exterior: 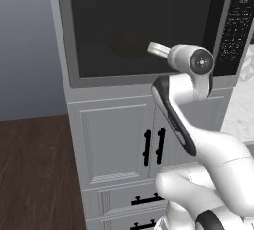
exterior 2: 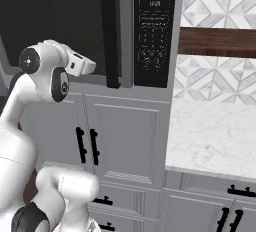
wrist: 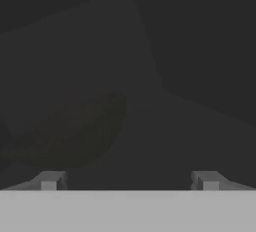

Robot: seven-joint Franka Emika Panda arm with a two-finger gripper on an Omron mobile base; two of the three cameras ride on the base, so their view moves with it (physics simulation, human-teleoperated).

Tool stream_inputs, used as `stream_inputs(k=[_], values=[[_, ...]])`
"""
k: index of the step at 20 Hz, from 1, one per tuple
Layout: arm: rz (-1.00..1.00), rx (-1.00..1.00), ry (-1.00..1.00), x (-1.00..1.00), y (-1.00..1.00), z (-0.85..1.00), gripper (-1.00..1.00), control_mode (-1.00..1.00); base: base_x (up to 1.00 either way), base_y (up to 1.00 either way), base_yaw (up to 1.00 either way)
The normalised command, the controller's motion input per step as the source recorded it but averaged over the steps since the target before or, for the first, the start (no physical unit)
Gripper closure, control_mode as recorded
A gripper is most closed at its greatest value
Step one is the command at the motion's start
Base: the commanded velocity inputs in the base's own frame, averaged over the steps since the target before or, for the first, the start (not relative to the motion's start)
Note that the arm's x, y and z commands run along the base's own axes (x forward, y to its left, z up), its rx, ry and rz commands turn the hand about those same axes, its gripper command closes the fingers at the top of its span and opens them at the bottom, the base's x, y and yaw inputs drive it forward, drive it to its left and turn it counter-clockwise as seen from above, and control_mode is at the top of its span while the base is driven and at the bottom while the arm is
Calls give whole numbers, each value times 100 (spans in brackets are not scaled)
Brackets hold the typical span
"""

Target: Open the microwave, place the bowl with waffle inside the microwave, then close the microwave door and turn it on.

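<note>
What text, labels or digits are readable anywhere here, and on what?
Nothing can be quoted with confidence.
Keypad strip of the microwave: a small display near its top shows digits, too blurred to read.
Same strip, below the display: rows of pale button markings, too small to read; likewise in the left base view.
Microwave door and white cabinet doors: no lettering.

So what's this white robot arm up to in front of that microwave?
The arm is reaching toward the microwave, whose door is shut. Its gripper is open and empty, facing the dark window at close range; through the glass the hand view faintly shows the turntable. The door's tall black handle stands to the right of the hand, not gripped. Nothing has gone into the microwave yet, as far as I can see.
</note>
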Motion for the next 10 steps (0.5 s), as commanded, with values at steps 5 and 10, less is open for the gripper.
stream_inputs(k=[5,10], values=[[15,1,-4,32,-11,0,-100,-100,0,0,0],[14,0,0,46,-14,0,-100,-100,0,0,0]])
